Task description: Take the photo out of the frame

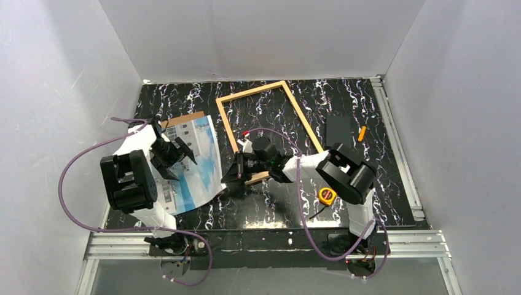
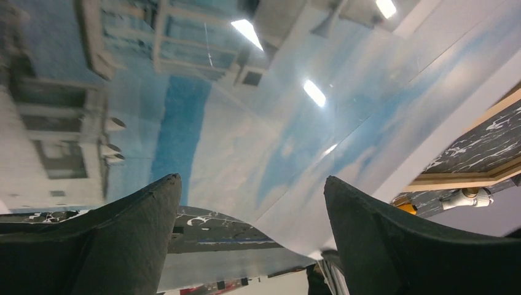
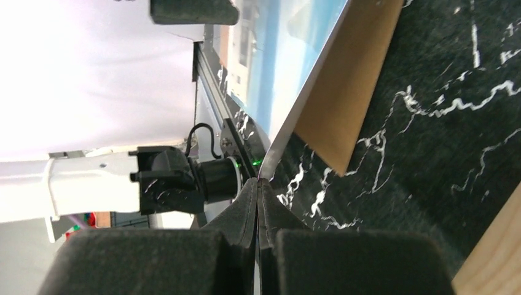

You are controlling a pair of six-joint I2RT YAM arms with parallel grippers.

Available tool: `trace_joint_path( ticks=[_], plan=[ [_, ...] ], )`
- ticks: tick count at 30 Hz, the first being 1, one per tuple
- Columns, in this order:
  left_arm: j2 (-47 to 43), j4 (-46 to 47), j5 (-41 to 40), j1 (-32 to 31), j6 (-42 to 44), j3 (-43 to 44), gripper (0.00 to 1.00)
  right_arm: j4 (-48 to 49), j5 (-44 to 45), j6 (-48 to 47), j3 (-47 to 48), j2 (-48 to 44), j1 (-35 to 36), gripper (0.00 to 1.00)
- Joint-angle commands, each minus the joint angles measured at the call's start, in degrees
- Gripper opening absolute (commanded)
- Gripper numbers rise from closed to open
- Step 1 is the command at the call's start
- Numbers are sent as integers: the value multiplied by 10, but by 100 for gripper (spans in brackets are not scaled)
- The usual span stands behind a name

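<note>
Black marbled table [image 1: 393,184]: photo [image 1: 199,160] left of frame [image 1: 250,91]; right jaws pinch its corner, left jaws spread.

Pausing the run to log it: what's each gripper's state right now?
Left gripper: open, fingers spread above the photo.
Right gripper: closed on the photo's corner.

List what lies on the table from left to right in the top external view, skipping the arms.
photo → frame → black rectangle → orange stick
</note>
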Motion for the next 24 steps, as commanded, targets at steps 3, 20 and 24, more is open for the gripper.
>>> trace_joint_path(
  ticks=[3, 20, 24],
  plan=[
    [28, -79, -11, 6, 0, 9, 86, 16, 12, -24, -49, -34, 3, 1],
    [-9, -52, 55, 9, -7, -6, 86, -330, 26, -134, 66, -184, 0, 1],
    [-63, -16, 107, 7, -13, -29, 86, -397, 27, -145, 77, -250, 1, 1]
  ],
)
